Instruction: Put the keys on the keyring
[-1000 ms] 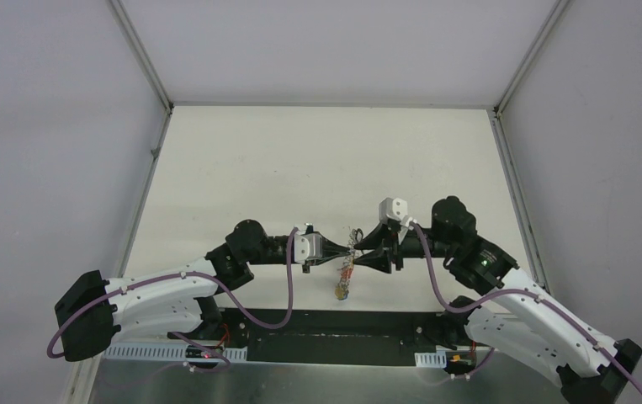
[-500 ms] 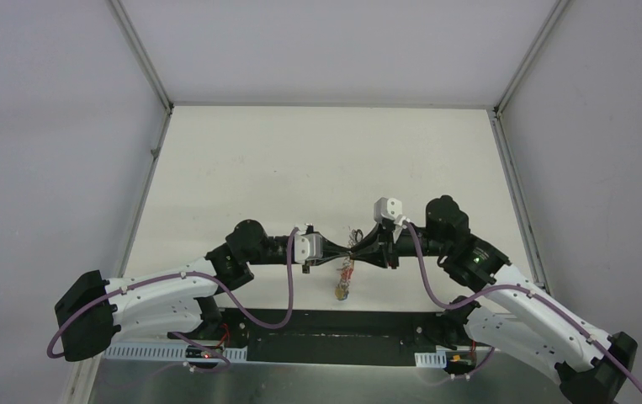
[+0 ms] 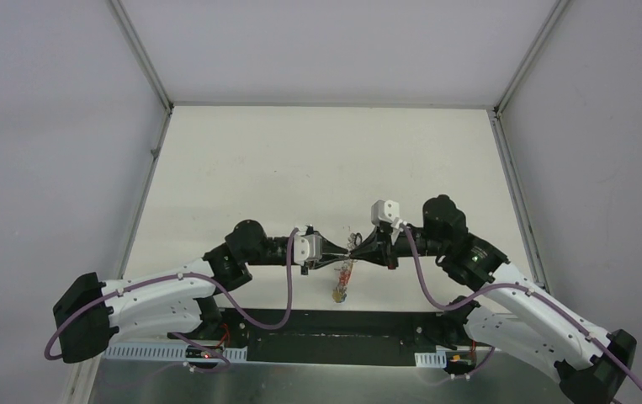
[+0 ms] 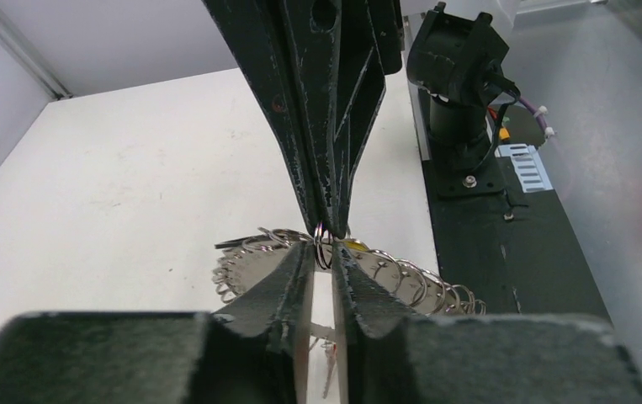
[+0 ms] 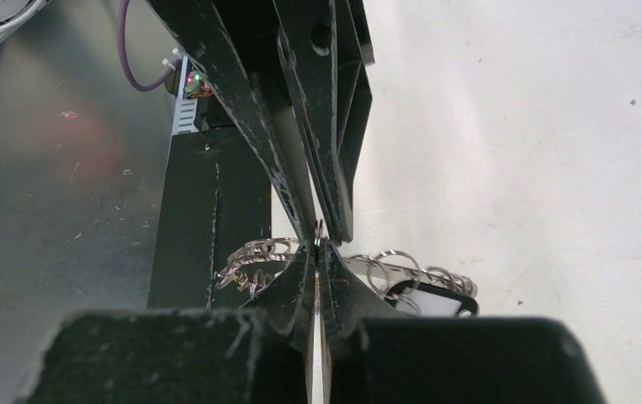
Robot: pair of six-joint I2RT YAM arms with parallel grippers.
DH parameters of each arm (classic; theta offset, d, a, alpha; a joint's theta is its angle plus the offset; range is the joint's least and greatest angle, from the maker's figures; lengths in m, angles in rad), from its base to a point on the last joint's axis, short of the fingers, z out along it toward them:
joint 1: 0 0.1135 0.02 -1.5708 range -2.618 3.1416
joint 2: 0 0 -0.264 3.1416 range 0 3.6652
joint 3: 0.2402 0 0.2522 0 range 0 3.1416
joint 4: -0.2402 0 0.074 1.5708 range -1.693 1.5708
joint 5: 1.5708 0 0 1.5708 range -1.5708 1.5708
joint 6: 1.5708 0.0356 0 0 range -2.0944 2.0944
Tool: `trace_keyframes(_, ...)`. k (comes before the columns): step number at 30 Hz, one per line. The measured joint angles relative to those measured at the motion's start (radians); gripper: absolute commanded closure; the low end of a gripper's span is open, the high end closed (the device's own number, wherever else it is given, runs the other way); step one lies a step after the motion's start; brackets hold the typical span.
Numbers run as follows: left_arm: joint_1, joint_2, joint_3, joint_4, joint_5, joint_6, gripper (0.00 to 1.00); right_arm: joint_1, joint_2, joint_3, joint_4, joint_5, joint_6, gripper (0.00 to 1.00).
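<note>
Right end effector (image 5: 318,251) seemingly on keyring (image 5: 258,252)

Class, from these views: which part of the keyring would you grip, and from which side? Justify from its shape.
Grip one upright wire loop on the top edge of the keyring, coming in level from the side, as the left gripper and right gripper do, tip to tip. The coils look thin and floppy, so a narrow pinch across one standing loop likely holds best.

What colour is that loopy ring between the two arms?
Silver-grey metal; the keyring shows best in the left wrist view.
</note>
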Motion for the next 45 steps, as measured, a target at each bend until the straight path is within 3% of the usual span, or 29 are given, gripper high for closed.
trace_keyframes(3, 0.0, -0.022, 0.018, -0.056, -0.003, 0.021, 0.63, 0.0, 0.028, 0.024, -0.065, 0.001, -0.012, 1.0)
trace_keyframes(5, 0.0, -0.043, 0.048, -0.112, -0.005, 0.042, 0.61, 0.0, 0.053, 0.043, -0.116, 0.002, -0.024, 1.0)
trace_keyframes(18, 0.0, -0.005, 0.238, -0.492, 0.021, 0.193, 0.61, 0.0, 0.191, 0.227, -0.406, 0.022, -0.095, 1.0)
trace_keyframes(31, 0.0, 0.137, 0.288, -0.566, 0.054, 0.188, 0.65, 0.0, 0.249, 0.272, -0.49, 0.03, -0.1, 1.0)
trace_keyframes(36, 0.0, 0.155, 0.288, -0.529, 0.081, 0.164, 0.69, 0.0, 0.249, 0.272, -0.49, 0.033, -0.1, 1.0)
trace_keyframes(45, 0.0, 0.169, 0.288, -0.473, 0.117, 0.132, 0.98, 0.0, 0.249, 0.272, -0.495, 0.042, -0.1, 1.0)
